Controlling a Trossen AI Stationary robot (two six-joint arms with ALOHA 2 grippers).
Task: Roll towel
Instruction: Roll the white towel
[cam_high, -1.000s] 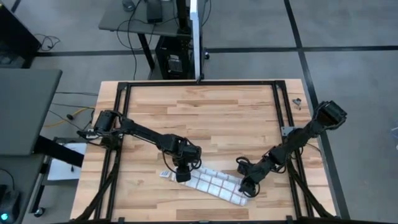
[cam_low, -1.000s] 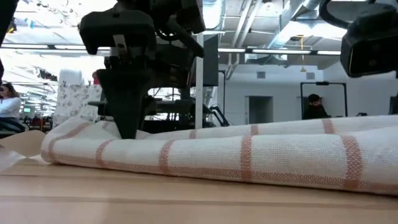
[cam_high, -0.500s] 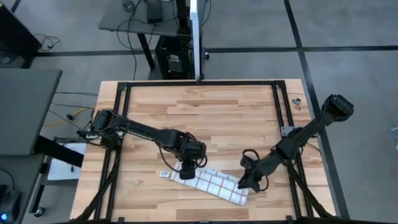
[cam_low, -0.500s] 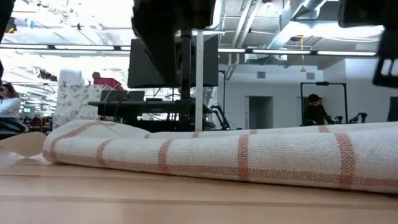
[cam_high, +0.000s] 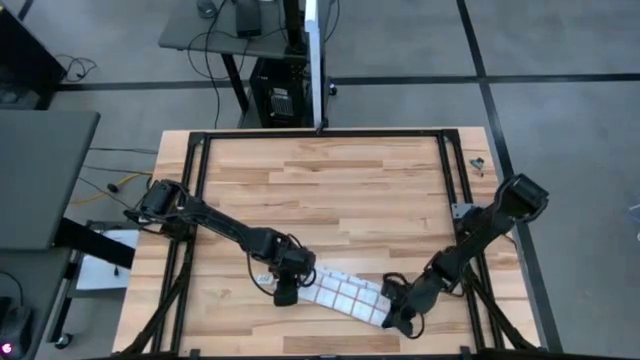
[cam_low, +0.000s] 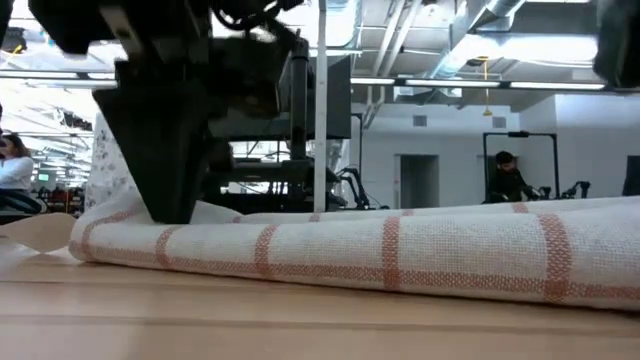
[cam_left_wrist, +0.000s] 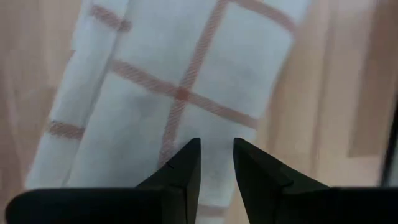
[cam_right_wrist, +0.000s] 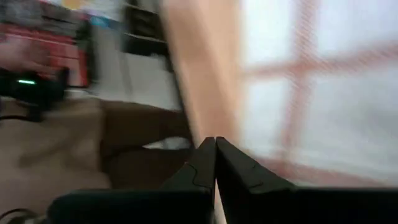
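My left gripper (cam_high: 284, 296), fingers slightly spread, sits on the white red-gridded cloth towel (cam_high: 345, 297) at its 9 o'clock end. Right gripper (cam_high: 393, 322) is pressed together at the 3 o'clock end.

Grey tiled floor (cam_high: 560, 60); wood-plank table (cam_high: 340, 175); person (cam_low: 505, 172) by white wall.

One camera hangs high and looks straight down on the whole worktop (cam_high: 330, 180) and both arms. Another sits at worktop height, close to the towel (cam_low: 400, 255), facing level into the room. Each wrist camera looks past its own gripper at the same towel, very near.
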